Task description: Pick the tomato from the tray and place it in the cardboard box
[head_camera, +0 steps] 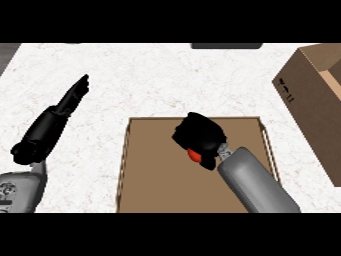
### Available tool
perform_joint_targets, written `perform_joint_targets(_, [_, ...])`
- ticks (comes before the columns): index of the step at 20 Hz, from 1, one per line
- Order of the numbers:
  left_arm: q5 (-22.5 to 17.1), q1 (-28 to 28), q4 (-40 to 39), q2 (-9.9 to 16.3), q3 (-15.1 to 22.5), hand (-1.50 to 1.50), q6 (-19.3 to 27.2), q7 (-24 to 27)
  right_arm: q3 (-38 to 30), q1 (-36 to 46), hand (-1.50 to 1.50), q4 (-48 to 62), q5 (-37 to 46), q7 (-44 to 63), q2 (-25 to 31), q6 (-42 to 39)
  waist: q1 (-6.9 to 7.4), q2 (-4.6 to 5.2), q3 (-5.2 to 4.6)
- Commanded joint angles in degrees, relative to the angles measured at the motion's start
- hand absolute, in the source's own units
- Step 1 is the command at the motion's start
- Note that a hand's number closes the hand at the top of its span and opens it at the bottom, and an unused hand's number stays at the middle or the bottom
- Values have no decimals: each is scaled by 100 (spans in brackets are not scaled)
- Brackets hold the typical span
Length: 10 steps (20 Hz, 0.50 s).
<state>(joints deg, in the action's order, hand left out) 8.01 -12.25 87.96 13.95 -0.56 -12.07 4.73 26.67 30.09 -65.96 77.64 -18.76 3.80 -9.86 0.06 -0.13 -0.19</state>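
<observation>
Red shows just under your right hand (pixel 198 134): that is the tomato (pixel 195 156), and your fingers (pixel 190 141) are curled over it, hiding most of it, so only a small patch peeks out at the wrist side. You cannot tell from this view whether the tomato sits on the tray floor or is lifted off it. The hand and tomato lie over the upper middle of the brown tray (pixel 151 170), inside its raised rim. Your right forearm comes up from the lower edge across the tray's right half. The cardboard box (pixel 313 95) stands open on the white bench (pixel 165 75) to the right of the tray, apart from it. Your left hand (pixel 73 97) shows at the left over bare bench, fingers straight and held together, touching nothing.
</observation>
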Motion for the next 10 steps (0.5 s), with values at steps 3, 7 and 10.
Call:
perform_joint_targets(3, [-23,59,14,82,-119,0,13,2,-2320,163,150,569,-664,2004,26,64,-149,117,33])
perform_joint_targets(7, [-23,-8,142,-15,91,0,-101,-74,-3049,1164,150,1026,-601,3000,-84,702,205,97,27])
perform_joint_targets(10, [-9,29,167,-66,103,0,-86,9,-2987,1531,150,1414,-254,3100,82,1296,147,55,21])
